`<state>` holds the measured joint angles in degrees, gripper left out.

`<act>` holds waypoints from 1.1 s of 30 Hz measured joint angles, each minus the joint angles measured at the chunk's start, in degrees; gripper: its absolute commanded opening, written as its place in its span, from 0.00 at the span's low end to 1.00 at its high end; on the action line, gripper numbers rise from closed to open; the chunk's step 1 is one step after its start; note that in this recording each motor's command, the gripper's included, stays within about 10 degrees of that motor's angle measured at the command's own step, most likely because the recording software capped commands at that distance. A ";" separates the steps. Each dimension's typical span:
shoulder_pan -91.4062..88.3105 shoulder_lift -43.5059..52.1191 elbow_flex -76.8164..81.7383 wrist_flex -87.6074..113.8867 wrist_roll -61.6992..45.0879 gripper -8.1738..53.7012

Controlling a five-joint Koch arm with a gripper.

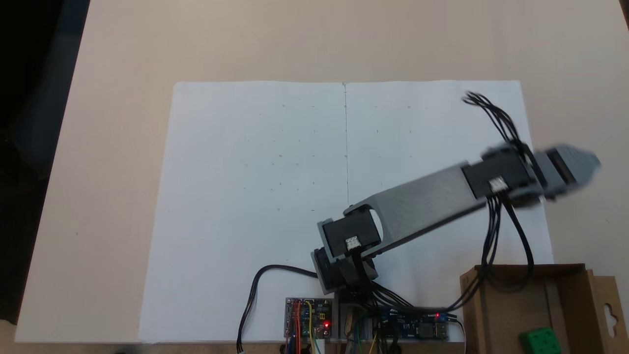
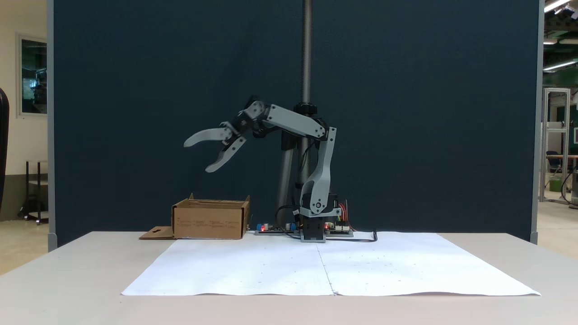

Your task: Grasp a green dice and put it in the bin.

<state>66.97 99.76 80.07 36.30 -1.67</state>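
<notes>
Raised well above the table (image 2: 67,271), the gripper (image 2: 196,155) hangs with jaws partly open and nothing between them, near the bin (image 2: 210,220) but not over its middle. Inside the bin (image 1: 496,314), the green dice (image 1: 540,340) lies near the table's near edge in the downward-looking fixed view. Judging by this, the drop is done; the next move calls only for drawing the arm clear without snagging the cardboard wall.

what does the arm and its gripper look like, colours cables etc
The arm has flat grey plastic links joined by black motor blocks, with bundles of thin black cables looping along it. The gripper has two curved, tapered grey fingers. Circuit boards with red lights sit at the base.
</notes>
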 measured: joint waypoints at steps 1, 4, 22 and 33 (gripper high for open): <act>-3.43 0.35 0.00 0.00 1.14 0.82; -14.94 1.32 0.00 -0.09 2.72 0.82; -59.59 19.60 46.76 -19.51 2.90 0.84; -66.97 28.65 76.90 -41.84 2.81 0.86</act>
<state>0.00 128.41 156.97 -5.54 1.14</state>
